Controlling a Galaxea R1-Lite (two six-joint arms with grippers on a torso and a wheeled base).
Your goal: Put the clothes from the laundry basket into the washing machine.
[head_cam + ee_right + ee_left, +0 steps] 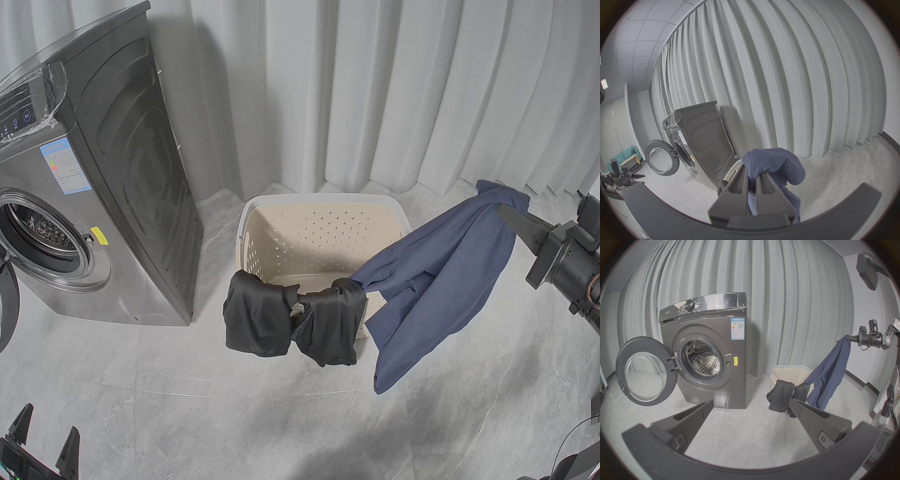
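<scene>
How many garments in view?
2: blue garment hangs from the right gripper; black garment drapes over the front rim of the basket. Others may be hidden inside.

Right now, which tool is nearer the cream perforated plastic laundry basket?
Right. The right tool, shut on the blue cloth garment, sits right of the basket; the left tool is farther, front-left.
</scene>
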